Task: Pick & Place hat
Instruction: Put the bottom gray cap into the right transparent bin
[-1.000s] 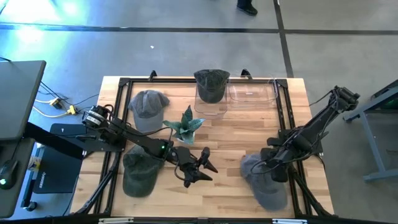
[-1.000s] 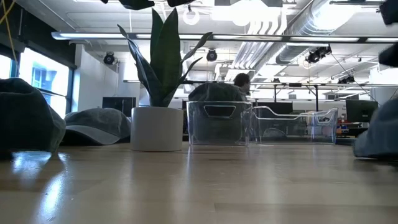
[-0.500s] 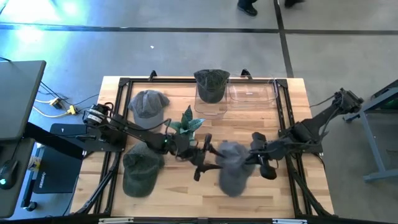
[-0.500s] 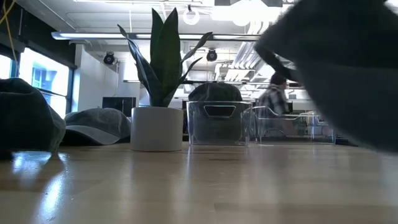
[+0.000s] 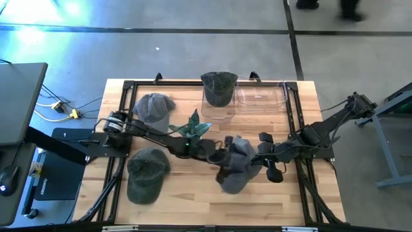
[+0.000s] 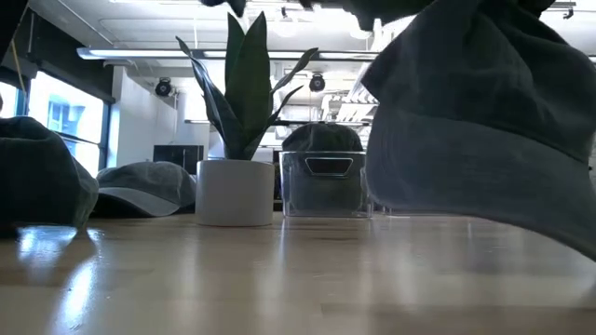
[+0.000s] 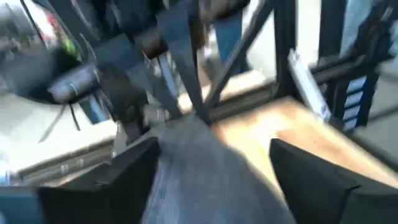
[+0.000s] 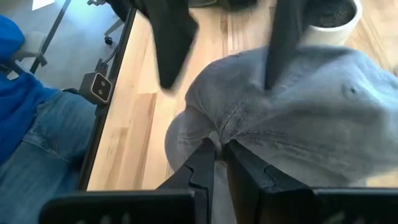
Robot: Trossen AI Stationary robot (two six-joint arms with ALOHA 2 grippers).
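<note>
Along the left side of the light wooden slatted table (image 5: 193,200) lie two spare caps: a dark grey-green one (image 5: 147,174) near the front edge and a paler grey one (image 5: 153,107) toward the back. Just beside them stands a small spiky-leaved plant in a white pot (image 5: 193,127), close to the left arm's elbow. Behind it, at the back edge, a clear plastic bin (image 5: 219,103) holds another dark cap (image 5: 219,87), with a second clear bin (image 5: 261,96) touching it on the right. At the table's middle the grey denim baseball cap (image 5: 235,169) hangs between both arms. The left gripper (image 5: 217,154) reaches its left side with fingers (image 7: 317,174) spread wide around the crown. The right gripper (image 5: 265,156) has its fingers pressed together on the cap's fabric (image 8: 280,118). In the low view this cap fills the right half, hiding the second bin; the left wrist view is heavily blurred.
</note>
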